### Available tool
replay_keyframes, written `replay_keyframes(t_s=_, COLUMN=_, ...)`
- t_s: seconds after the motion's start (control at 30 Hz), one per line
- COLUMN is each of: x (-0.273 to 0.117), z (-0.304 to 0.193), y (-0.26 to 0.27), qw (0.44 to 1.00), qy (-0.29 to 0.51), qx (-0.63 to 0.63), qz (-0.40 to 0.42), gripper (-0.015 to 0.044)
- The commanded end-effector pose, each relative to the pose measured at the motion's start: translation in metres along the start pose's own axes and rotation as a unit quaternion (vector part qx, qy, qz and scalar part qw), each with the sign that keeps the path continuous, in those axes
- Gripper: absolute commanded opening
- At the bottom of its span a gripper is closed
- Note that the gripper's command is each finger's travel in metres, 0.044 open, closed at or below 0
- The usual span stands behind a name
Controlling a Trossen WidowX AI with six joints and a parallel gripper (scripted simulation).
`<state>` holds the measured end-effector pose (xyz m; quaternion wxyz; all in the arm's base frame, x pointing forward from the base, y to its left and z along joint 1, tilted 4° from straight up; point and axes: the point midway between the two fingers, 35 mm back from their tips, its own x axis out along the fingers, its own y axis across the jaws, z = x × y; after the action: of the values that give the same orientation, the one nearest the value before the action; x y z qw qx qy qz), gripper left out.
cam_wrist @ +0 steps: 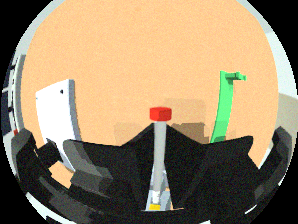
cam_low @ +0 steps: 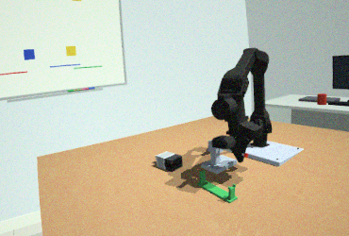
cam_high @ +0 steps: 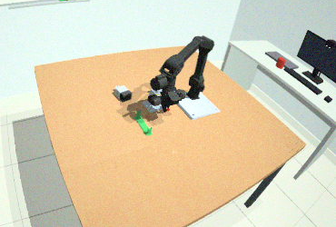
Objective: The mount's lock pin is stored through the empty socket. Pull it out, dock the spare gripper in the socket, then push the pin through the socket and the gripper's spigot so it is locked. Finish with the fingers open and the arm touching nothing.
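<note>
The lock pin (cam_wrist: 159, 145) (cam_high: 168, 109) (cam_low: 245, 155) has a red head and a grey shaft. My gripper (cam_wrist: 160, 132) (cam_high: 166, 109) (cam_low: 241, 159) is shut on the pin's shaft, with the red head sticking out beyond the fingertips. The grey mount (cam_high: 152, 106) (cam_low: 220, 164) stands on the table beside the gripper. The fingers hide most of the mount in the wrist view, and I cannot tell how much of the pin is inside its socket. The spare gripper (cam_high: 122, 93) (cam_low: 168, 160), a white block with a black end, lies apart from the mount.
A green cradle (cam_high: 143, 125) (cam_low: 216, 191) (cam_wrist: 225, 107) with upright ends lies close to the mount, on the side away from the arm's base. The white base plate (cam_high: 202, 109) (cam_low: 280, 155) (cam_wrist: 57, 107) lies under the arm. A side desk (cam_high: 247, 47) carries a monitor and a red cup.
</note>
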<state>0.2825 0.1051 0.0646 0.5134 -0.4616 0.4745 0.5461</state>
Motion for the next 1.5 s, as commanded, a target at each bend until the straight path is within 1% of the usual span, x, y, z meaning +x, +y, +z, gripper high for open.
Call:
replay_keyframes(t_s=0.0, x=0.0, z=0.004, y=0.0, qw=1.0, qy=-0.002, qx=0.0, qz=0.0, gripper=0.0)
replay_keyframes(t_s=1.47, x=0.001, z=0.037, y=0.0, qw=1.0, qy=0.001, qx=0.001, qz=0.001, gripper=0.0)
